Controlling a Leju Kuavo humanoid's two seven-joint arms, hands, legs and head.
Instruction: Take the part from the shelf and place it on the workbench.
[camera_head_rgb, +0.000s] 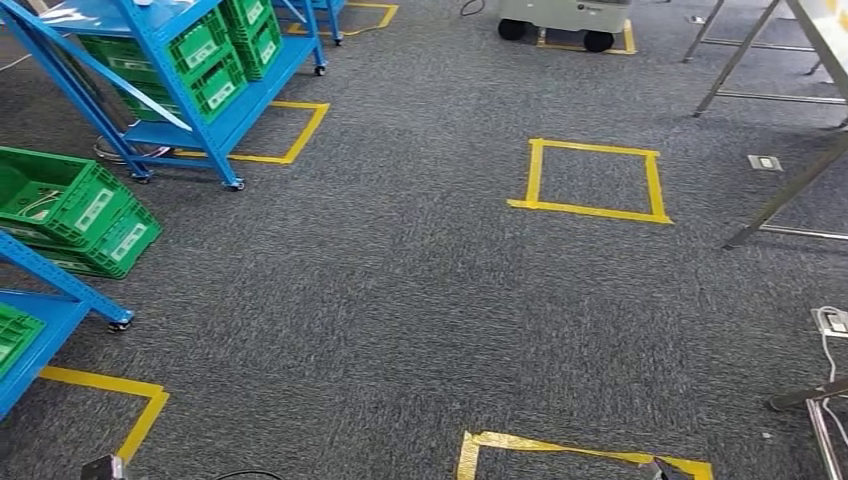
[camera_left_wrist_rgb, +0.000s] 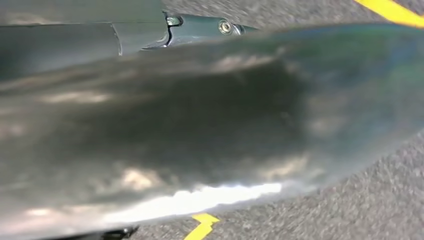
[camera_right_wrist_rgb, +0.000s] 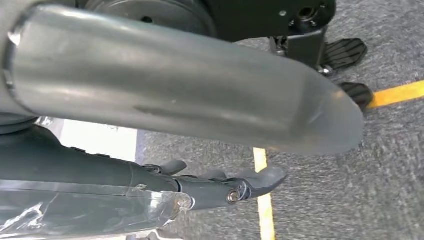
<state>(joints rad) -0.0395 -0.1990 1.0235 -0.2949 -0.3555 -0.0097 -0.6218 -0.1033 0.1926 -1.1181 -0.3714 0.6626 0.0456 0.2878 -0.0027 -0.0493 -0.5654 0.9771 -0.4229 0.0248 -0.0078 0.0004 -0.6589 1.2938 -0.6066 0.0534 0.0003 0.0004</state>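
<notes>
Facing grey carpet, the shelf (camera_head_rgb: 215, 120) stands at eleven o'clock, nearer the left hand (camera_left_wrist_rgb: 200, 135), whose finger state cannot be told; the right hand (camera_right_wrist_rgb: 220, 187) hangs with fingers apart, empty.

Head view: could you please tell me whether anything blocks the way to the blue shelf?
Nothing visible does: carpet with flat yellow tape leads to the blue shelf; the nearer green crates sit off to the left.

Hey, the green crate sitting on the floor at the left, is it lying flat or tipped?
Lying flat. In the head view the upper green crate sits flat on another green crate beneath it, its open top showing.
</notes>
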